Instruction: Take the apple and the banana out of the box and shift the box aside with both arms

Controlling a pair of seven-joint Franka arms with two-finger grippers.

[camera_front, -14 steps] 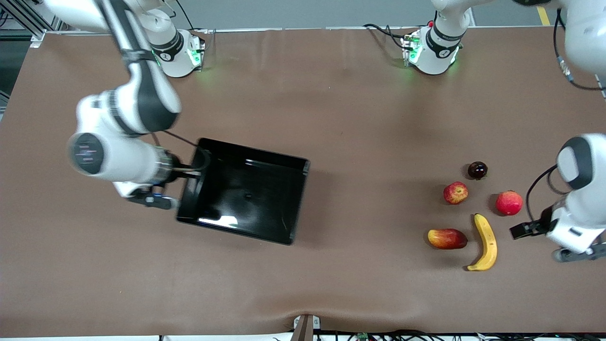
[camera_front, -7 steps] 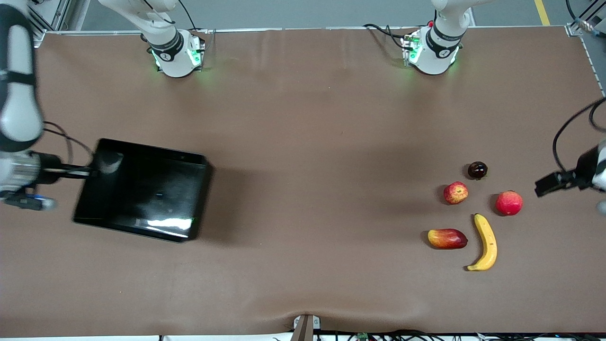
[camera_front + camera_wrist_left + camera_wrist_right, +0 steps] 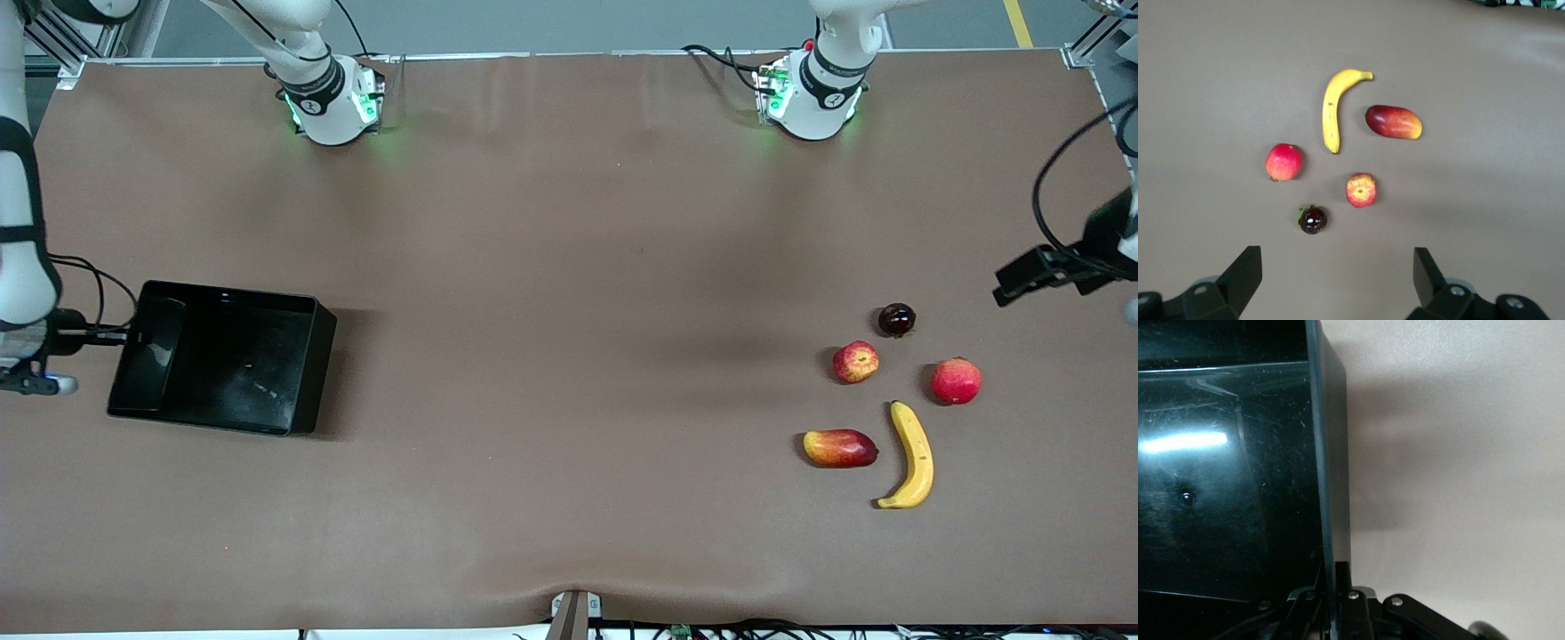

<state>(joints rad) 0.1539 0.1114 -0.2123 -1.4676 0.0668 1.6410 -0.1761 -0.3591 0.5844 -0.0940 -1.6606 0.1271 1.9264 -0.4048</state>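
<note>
Your right gripper (image 3: 116, 336) pinches the wall of the empty box (image 3: 222, 369), so it sits at the right arm's end of the table (image 3: 569, 267). Your left gripper (image 3: 1338, 280) hangs spread above the apple (image 3: 855, 362) and banana (image 3: 912, 455), which lie well apart from the box.

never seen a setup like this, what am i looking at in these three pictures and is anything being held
Two white robot arms are bolted along one edge of a brown table. The wide picture looks down from a high camera facing them. The other two come from small cameras on the arms' wrists.

The right gripper is shut on the wall of a black box at the right arm's end of the table; its wrist camera shows that wall pinched between the fingers.

The left gripper is open, holds nothing, and hangs over the table beside the fruit. Its camera looks down on a banana, an apple, a pink-red fruit, a mango-like fruit and a small dark fruit, all lying on the table.
</note>
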